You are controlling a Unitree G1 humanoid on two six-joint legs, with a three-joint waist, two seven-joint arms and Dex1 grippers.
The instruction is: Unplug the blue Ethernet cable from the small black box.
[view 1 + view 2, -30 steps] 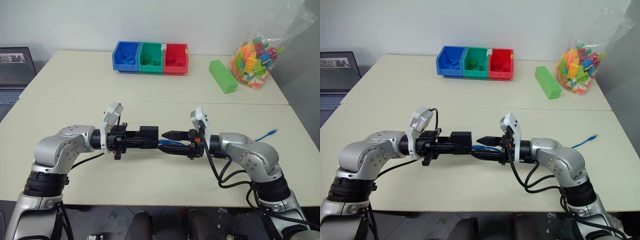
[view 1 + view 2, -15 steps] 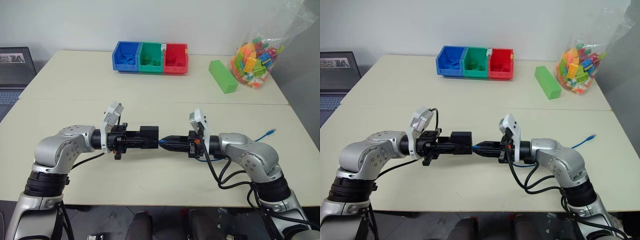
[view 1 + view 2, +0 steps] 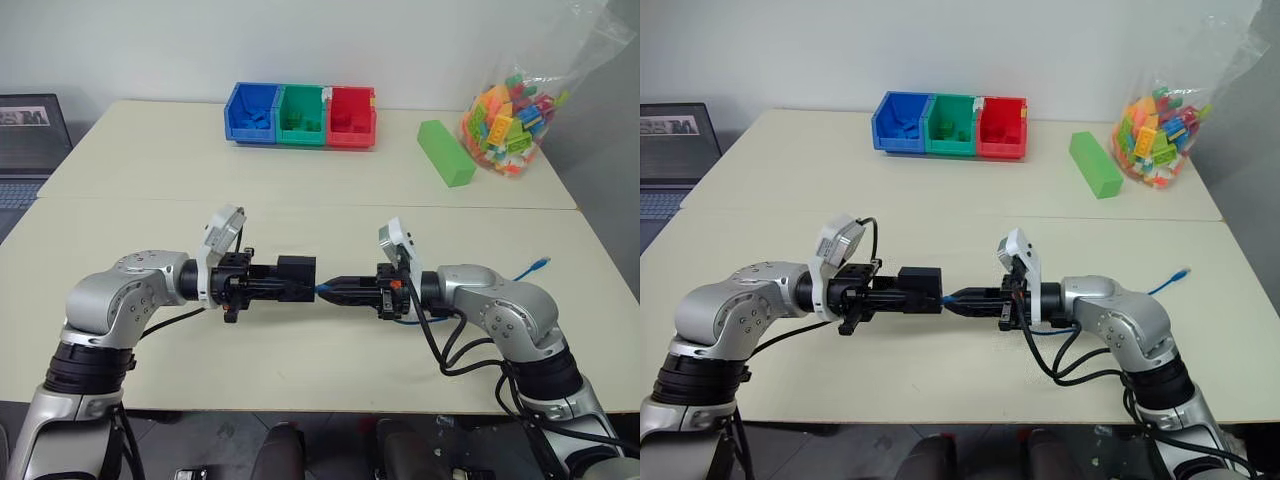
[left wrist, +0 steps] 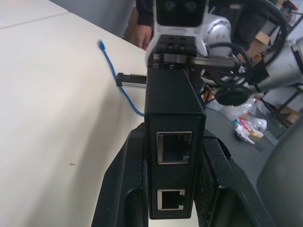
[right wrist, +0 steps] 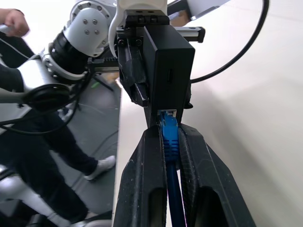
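You're holding the small flat matte-black plastic box (image 3: pixel 296 274) clamped in the left gripper (image 3: pixel 268 285) fingers, mid-air over the surface's (image 3: pixel 300 215) near half, approx centre. Right gripper (image 5: pixel 171 142) fingers are pinching shut on the thin bright-blue Ethernet cable (image 5: pixel 169 137) just behind its plug, plug seated in the box. Cable axis is running straight along the right fingers, w/ both grippers pointing at each other, so the pull looks like going straight back toward your right.

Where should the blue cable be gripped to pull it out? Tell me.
Grip the blue cable on its plug boot, right where it enters the black box, coming straight along the cable's line from the robot's right. The right end effector is shut there; the left end effector clamps the box.
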